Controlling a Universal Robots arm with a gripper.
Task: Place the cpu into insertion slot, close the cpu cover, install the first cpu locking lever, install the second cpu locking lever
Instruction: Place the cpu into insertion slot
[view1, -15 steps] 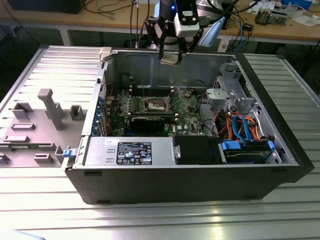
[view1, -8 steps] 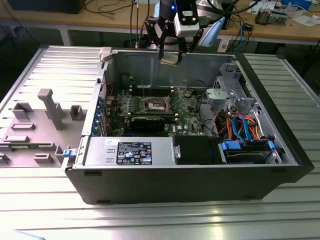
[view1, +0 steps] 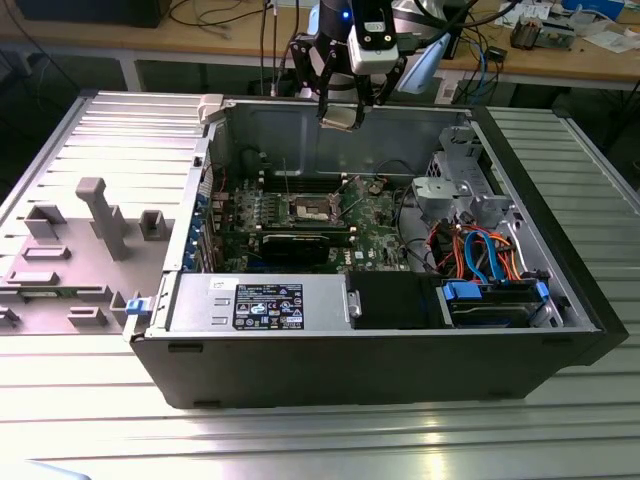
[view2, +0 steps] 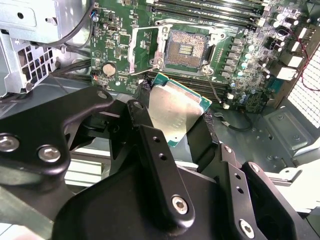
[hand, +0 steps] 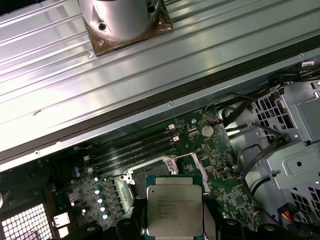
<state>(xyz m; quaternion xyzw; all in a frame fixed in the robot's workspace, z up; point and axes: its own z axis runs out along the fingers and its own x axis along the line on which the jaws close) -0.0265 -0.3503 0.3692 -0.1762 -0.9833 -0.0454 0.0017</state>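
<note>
Gripper (view1: 341, 110): fingers pinched on the cpu (view1: 340, 117), gripping it at two opposite edges. In the second wrist view a black finger (view2: 140, 120) lies against one edge of the chip; the other edge is partly hidden by the gripper body.

cpu: held in the air above the open computer case (view1: 400, 350), near its far wall, well apart from the board. Dull silver top faces the camera in both wrist views (view2: 176, 109) (hand: 175, 212); its green edge is visible. It is tilted in the second wrist view.

Insertion slot (view2: 186, 49): empty, dark centre exposed, on the green circuit board (view2: 115, 30). In the exterior view it sits mid-board (view1: 310, 208), below and in front of the gripper.

cpu cover (view2: 133, 50): swung open, lying just beside the slot, with green board showing through its window.

Long black memory slots (view2: 210, 10) run along the slot's far side. A round coin cell (view2: 109, 68) is near the cover.

The case rests on a ribbed metal table (view1: 300, 440). A grey fixture tray (view1: 100, 215) lies at the exterior view's left.
</note>
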